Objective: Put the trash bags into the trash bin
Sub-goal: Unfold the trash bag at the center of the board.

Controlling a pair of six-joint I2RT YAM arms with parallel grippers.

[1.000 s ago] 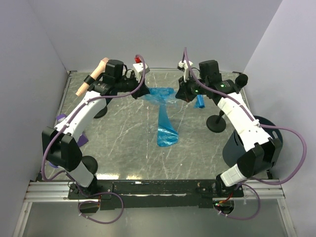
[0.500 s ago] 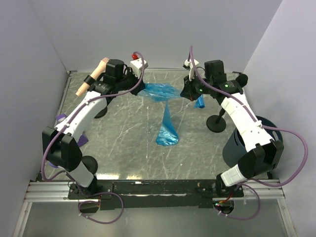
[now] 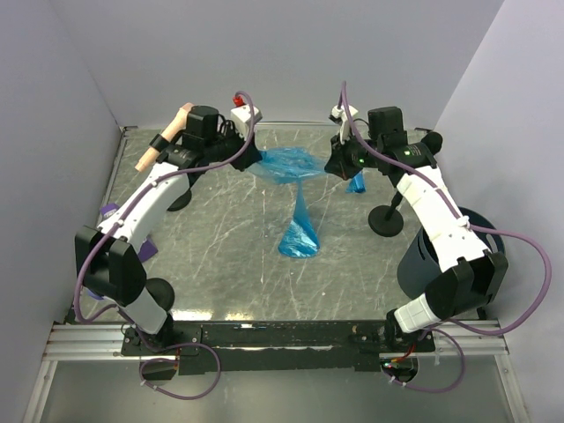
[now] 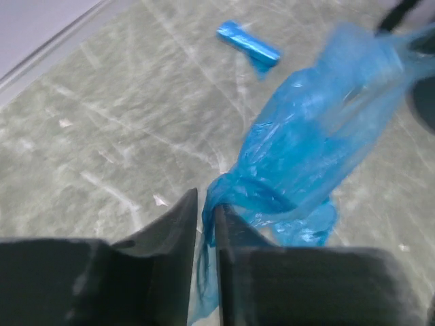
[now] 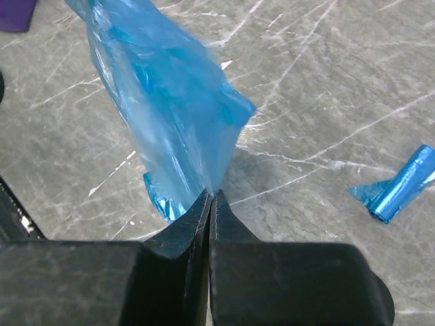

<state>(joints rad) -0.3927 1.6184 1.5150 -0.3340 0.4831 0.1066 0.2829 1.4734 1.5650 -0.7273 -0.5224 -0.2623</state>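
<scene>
So here's where we're at. We've got the left claw (image 3: 256,160) pinched almost closed on one end of the bag (image 3: 287,165). In the left wrist view you can see a twist of blue film running right down between the two fingers (image 4: 178,224). The right claw (image 3: 331,167) is clamped fully together on the other end, and our right wrist view shows the film's edge caught right at the fingertips (image 5: 197,214).

Both claws are up off the surface (image 3: 220,256), over toward the far side. They face each other with the bag bunched and stretched between them. From the middle of that stretch a long tail hangs down, and its bottom end sits crumpled on the surface, roughly midway between our two arms.

The roll (image 3: 356,183) is lying flat on the surface, just beside and below the right claw, with a bit of loose film sticking out of one end. Neither claw is touching it.

The bin (image 3: 414,264) is over on the right, toward the near edge, partly hidden behind our right arm and well apart from the bag. A black stand base (image 3: 385,222) sits between the roll and the bin. Bag and roll are both outside the bin.
</scene>
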